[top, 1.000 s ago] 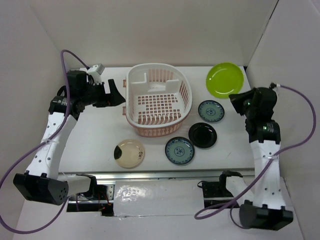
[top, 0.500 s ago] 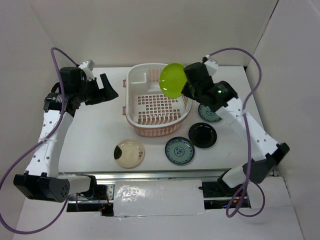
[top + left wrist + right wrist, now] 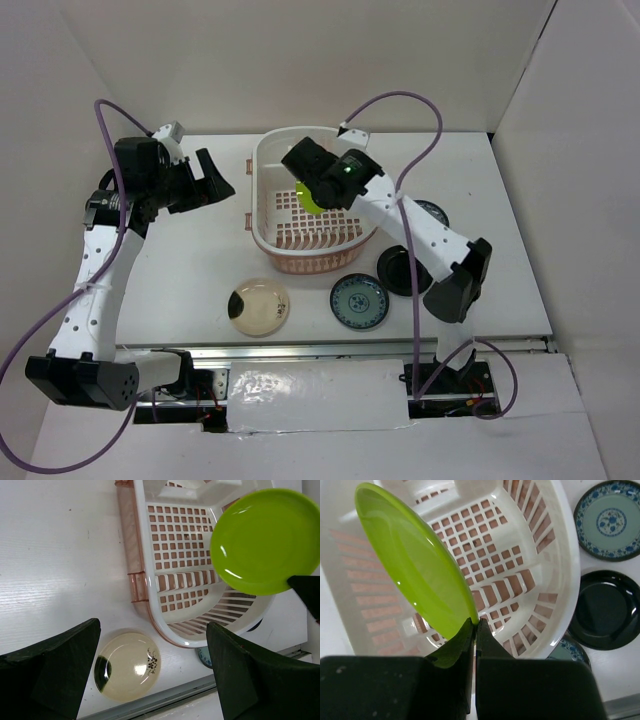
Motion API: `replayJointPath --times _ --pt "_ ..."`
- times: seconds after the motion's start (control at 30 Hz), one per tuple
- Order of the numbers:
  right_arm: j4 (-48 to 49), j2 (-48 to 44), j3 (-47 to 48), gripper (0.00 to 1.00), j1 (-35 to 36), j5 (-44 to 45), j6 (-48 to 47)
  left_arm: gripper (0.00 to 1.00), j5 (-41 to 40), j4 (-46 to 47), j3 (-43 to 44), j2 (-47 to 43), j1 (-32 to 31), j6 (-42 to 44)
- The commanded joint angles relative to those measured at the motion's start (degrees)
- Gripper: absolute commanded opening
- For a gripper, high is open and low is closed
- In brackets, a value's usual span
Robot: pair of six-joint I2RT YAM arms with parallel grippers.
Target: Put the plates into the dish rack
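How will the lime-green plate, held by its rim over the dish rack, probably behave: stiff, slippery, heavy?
The lime-green plate is probably stiff: pinched only at its edge by the right gripper, it shows no bending. Its glossy highlights suggest a smooth surface that may slip between the fingers. It seems light, as an edge pinch carries it.

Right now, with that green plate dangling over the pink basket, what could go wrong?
1. The right claw pinches the lime-green plate only at its rim, so it might slip and drop into the dish rack.
2. The plate hangs tilted; lowered carelessly, its edge could knock the rack's wall.
3. The right arm reaches over the black plate; pulling back low might nudge it.
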Motion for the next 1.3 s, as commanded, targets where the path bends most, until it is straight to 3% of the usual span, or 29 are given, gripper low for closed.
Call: replayJointPath --times 0.0,0.73,1.17,1.27 --pt "-9.9 2.2 2.8 0.0 1.9 6.2 6.0 0.99 0.2 0.9 0.2 -0.9 0.3 -1.1" --pt "-10.6 11.7 -0.9 0.0 4.2 6.5 10.2 0.99 1.1 1.1 -1.2 -1.0 0.4 -1.0" --pt "-10.6 13.4 -2.0 0.0 5.6 5.6 11.2 0.99 0.9 0.6 -1.6 -1.4 0.4 -0.4" --pt "-10.6 10.1 -4.9 0.0 4.9 6.4 12.5 0.99 0.6 0.6 -1.5 -1.6 0.3 -0.1"
